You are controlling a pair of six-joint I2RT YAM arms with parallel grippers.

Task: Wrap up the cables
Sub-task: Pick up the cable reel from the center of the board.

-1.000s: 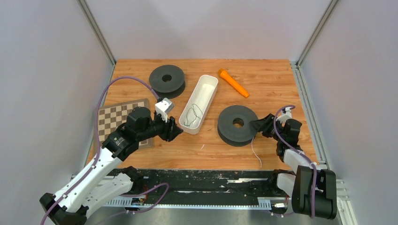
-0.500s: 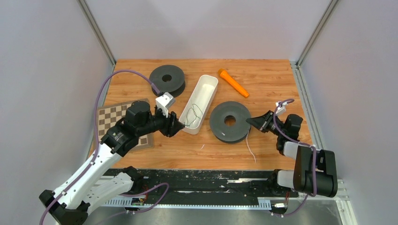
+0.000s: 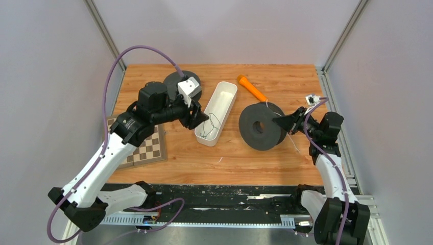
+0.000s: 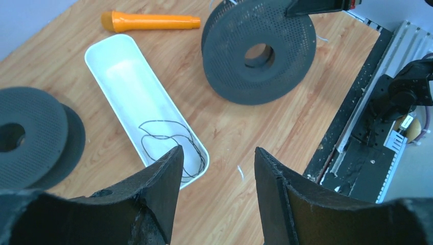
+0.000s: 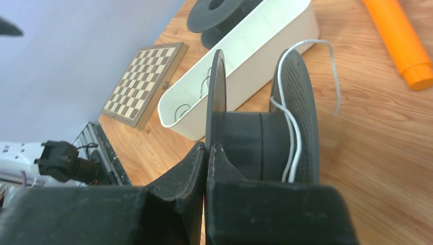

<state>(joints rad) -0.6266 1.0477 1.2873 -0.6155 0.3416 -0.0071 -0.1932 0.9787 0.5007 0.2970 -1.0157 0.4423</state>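
The whitish cable [image 5: 291, 133] hangs loosely over a flange of a black spool [image 3: 262, 127]. That spool [image 5: 245, 138] is held tipped up off the table. My right gripper [image 3: 278, 121] is shut on the rim of the spool's left flange [image 5: 215, 97], fingertips pressed together [image 5: 208, 145]. The dark cable [image 3: 208, 127] lies coiled in the near end of a white tray [image 3: 234, 96]. My left gripper [image 3: 196, 118] hovers open over that end, the dark cable [image 4: 168, 140] just beyond its fingers [image 4: 217, 150].
A second black spool [image 3: 176, 84] lies flat at the back left, partly behind my left wrist. An orange cylinder [image 3: 254, 90] lies to the right of the tray. A chessboard [image 3: 148, 148] sits at the left. A short white scrap [image 3: 220, 160] lies on the wood.
My right gripper closed on the spool's flange and tipped the spool from flat up off the table. My left arm rose and moved back a little.
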